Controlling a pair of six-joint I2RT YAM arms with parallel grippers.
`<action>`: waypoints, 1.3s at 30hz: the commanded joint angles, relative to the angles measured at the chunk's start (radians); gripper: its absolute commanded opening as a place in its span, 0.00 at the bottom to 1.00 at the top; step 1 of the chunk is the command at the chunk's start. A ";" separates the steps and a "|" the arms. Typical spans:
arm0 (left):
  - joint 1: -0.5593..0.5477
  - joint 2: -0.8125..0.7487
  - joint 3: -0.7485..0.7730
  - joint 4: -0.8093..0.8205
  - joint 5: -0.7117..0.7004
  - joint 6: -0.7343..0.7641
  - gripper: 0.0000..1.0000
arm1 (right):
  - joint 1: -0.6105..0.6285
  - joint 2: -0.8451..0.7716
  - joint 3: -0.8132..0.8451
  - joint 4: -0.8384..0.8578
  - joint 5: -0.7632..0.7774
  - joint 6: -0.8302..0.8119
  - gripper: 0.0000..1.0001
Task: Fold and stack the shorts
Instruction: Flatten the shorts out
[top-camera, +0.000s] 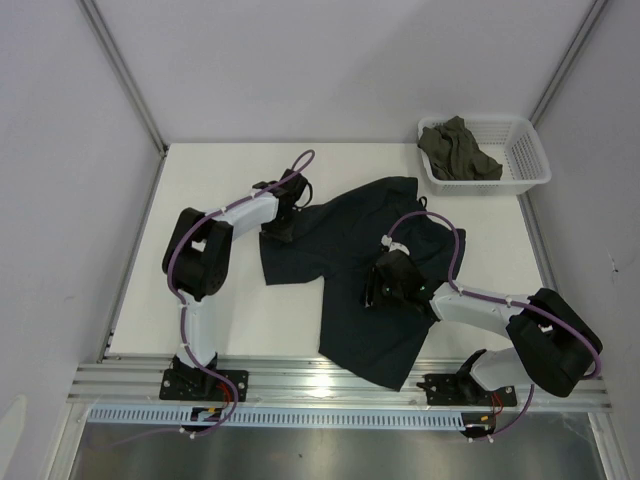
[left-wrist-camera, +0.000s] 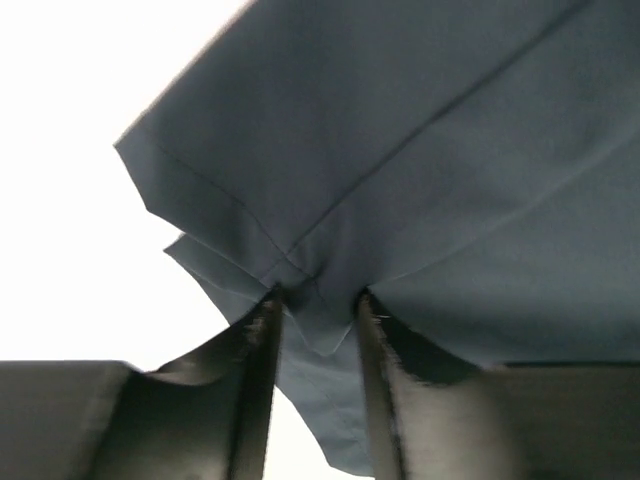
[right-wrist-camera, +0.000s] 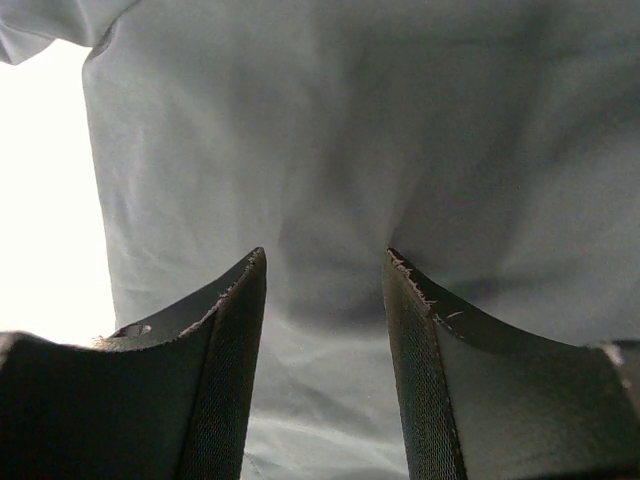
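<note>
Left arm (top-camera: 195, 300): base at 7 o'clock, elbow folded out at 9, forearm running toward 2. Left gripper (top-camera: 283, 226) points down. On the wrist cam the gripper (left-wrist-camera: 318, 295) has its jaws narrowly apart with a fold of the shorts (left-wrist-camera: 420, 150) between them; can't tell if it's pinched.

Right arm (top-camera: 480, 310): base at 5 o'clock, elbow out at 4, forearm toward 10. Right gripper (top-camera: 373, 296) points down, jaws clearly apart (right-wrist-camera: 325, 255).

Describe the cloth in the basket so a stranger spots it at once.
Look to the far right corner of the white table, where a white slatted basket stands. The cloth is the crumpled olive-green heap inside it; the only other fabric, the dark shorts, lies spread on the tabletop.
</note>
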 joint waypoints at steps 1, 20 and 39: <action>0.014 0.005 0.052 0.028 0.016 0.007 0.35 | 0.011 -0.025 -0.006 -0.070 0.045 0.000 0.53; 0.148 0.104 0.396 -0.054 0.036 -0.054 0.00 | 0.048 -0.006 0.002 -0.095 0.059 0.014 0.53; 0.330 0.066 0.314 -0.004 0.059 -0.206 0.66 | 0.086 -0.006 0.071 -0.153 0.100 0.023 0.55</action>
